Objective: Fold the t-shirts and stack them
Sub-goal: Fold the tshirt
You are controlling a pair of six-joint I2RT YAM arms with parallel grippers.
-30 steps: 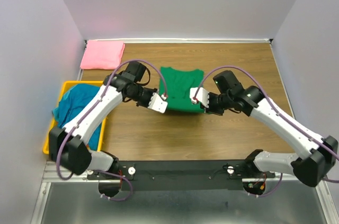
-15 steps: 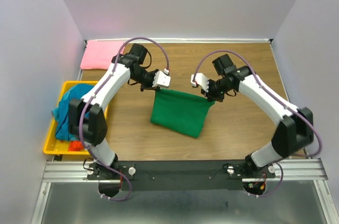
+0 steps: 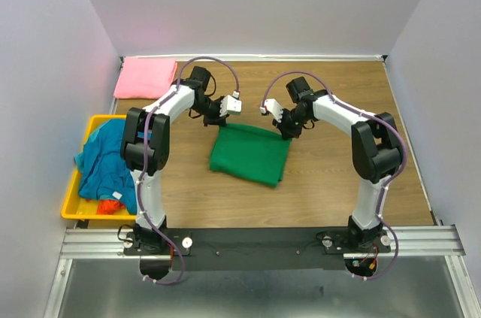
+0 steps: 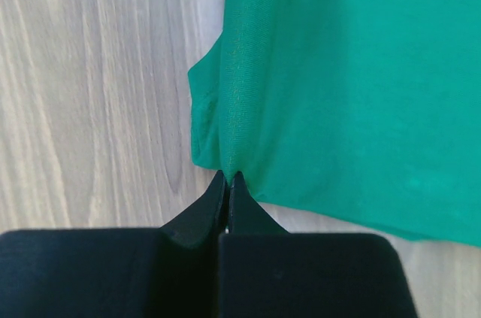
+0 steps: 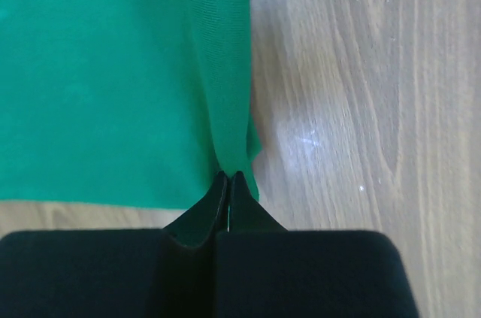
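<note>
Two pairs of jaws are pressed fully together, each nipping a far corner of the green shirt (image 3: 250, 154): the left jaws hold its left corner, the right jaws its right. In both wrist views the black tips meet on a thin pleat of green cloth (image 4: 338, 85) (image 5: 105, 70). How much cloth sits inside the pinch is hidden. From above, the wrists cover the tips.

The shirt spreads from the jaws back toward the arm bases, lying on the surface (image 3: 331, 183). Whether the pinched edge touches the wood cannot be told. Both wrist views cut the shirt off at their edges, and its sleeves and collar cannot be made out.

Left of the left jaws and farther back lies the pink shirt (image 3: 145, 77), folded. Left and nearer, a bin (image 3: 69, 209) holds the teal shirt (image 3: 105, 156) in a heap. A scrap of orange-red cloth (image 3: 111, 205) shows at the heap's near edge — the rest is buried.
</note>
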